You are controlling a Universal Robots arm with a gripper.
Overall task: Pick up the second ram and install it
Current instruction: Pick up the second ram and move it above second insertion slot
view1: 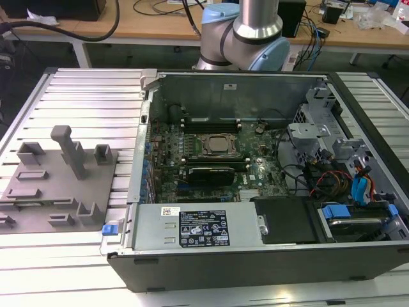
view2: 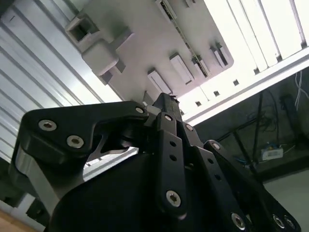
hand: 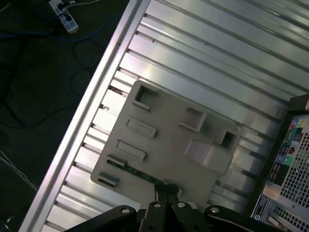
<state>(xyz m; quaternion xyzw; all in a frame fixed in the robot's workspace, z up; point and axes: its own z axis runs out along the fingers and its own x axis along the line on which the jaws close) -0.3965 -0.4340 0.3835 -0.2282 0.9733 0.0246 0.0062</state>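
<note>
Exterior view evenly lit; slats (view2: 270,24) glare white in second wrist view; floor (hand: 38,96) dark in first wrist view

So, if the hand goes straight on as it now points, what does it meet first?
Probably the second ram, the green stick lying in the grey fixture plate: the hand points at its near end. Depth is unclear, so it could be the plate beside it.
</note>
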